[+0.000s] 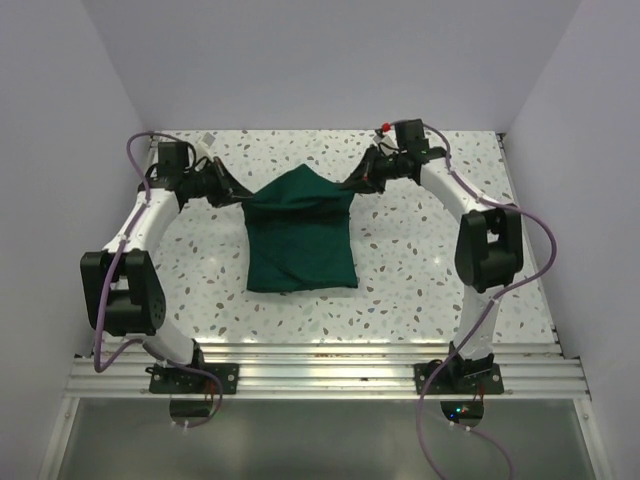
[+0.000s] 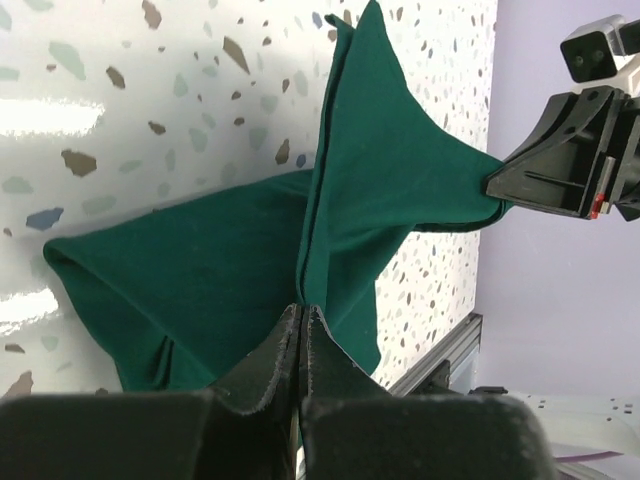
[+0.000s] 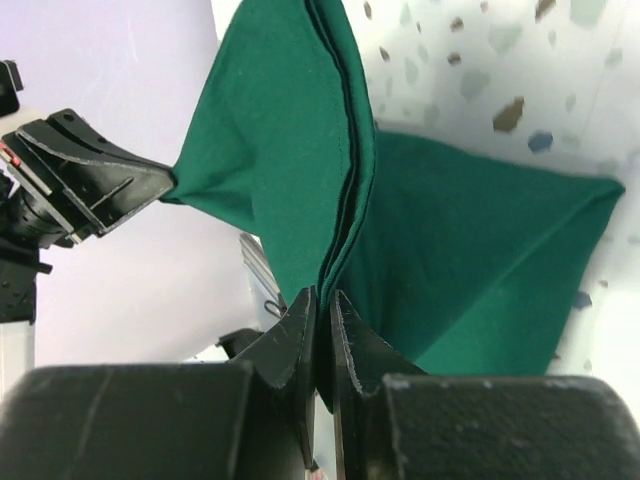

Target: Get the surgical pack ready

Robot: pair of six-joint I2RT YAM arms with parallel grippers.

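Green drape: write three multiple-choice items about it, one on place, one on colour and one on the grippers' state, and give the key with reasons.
1. Where does the bulk of the green drape rest?
A. On the speckled table, between the two arms
B. Draped over the metal rail by the arm bases
C. Against the back wall, off the table

2. What colour is the drape?
A. White
B. Dark green
C. Light blue

3. How do the left gripper and the right gripper stand?
A. Both open, clear of the cloth
B. Each shut on a far corner of the drape
C. Only the left one grips; the right is open

Key: A, the top view shows it mid-table between the arms. B, all three views show dark green cloth. B, each wrist view shows fingers pinched on the fabric, pulling the corners apart.
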